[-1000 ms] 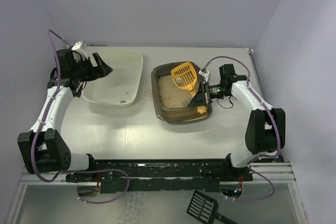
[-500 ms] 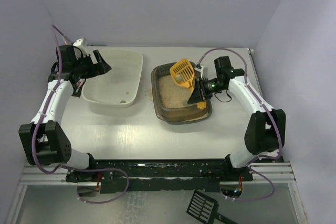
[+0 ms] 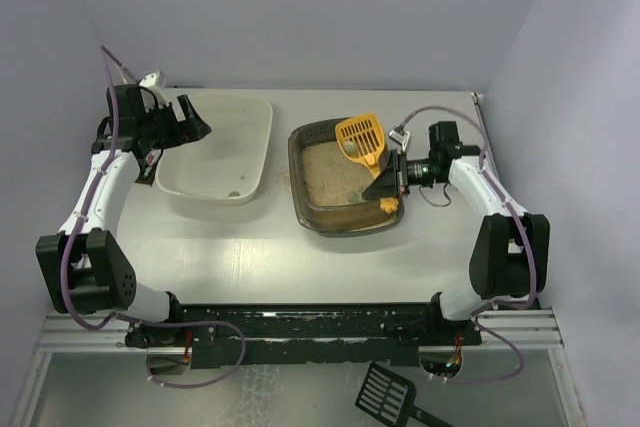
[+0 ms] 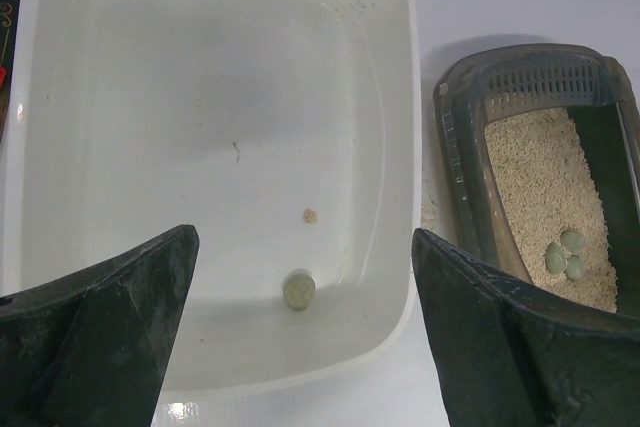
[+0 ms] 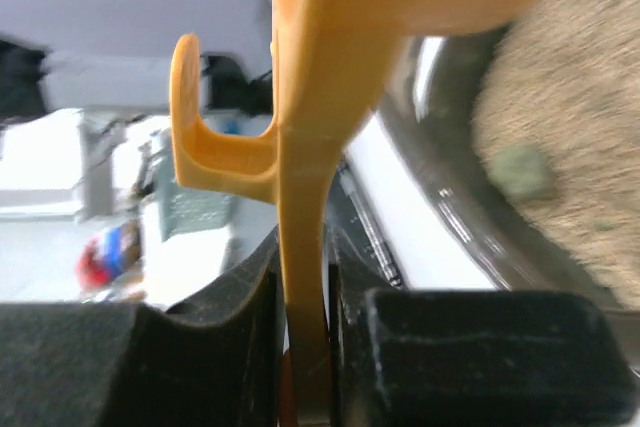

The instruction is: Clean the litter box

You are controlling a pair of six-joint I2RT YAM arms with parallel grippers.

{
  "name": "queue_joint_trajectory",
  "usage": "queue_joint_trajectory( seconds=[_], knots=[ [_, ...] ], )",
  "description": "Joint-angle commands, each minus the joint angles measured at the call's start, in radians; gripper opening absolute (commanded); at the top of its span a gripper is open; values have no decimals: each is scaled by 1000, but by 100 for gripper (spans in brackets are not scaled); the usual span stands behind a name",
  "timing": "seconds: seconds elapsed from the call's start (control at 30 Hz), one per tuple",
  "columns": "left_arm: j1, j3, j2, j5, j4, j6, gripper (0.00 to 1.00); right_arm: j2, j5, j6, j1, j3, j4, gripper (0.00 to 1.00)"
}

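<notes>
orange slotted scoop (image 3: 361, 137), dark brown litter box (image 3: 296, 169), white tub (image 3: 222, 142).

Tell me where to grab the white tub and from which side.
Pinch the white tub by its thin rim wall, on the long side away from the litter box, coming straight down with one of the jaws inside and one outside. It sits flat, open-topped, and looks too wide to span, so the upright rim is the only narrow part.

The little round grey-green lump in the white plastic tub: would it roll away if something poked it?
The small round grey-green lump looks ball-shaped and lies loose on the smooth floor of the white rectangular plastic tub, so a poke would likely roll it until a wall stops it. It is small, so probably light.
</notes>
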Motion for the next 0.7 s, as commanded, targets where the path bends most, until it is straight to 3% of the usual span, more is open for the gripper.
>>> queue_joint_trajectory(
  seconds=[0.0,0.03,0.07,0.3,0.53,0.6,0.67],
  knots=[
    [-8,39,3,-18,-15,17,99,-24,-466,775,-3,-287,731,0],
    [-8,38,1,-20,-13,17,99,-26,-464,978,5,-357,956,0],
    [-9,37,-1,-21,-14,18,99,-15,-464,1044,12,-392,1042,0],
    [-9,26,-14,-27,-6,24,99,54,-463,592,47,-213,586,0],
    [-8,32,-3,-22,-9,25,99,26,-400,587,44,-193,627,0],
    [-9,29,-7,-28,-7,26,99,24,-314,374,30,-91,405,0],
    [-8,27,-11,-34,-7,28,99,63,-23,22,52,122,2,0]
  ],
)
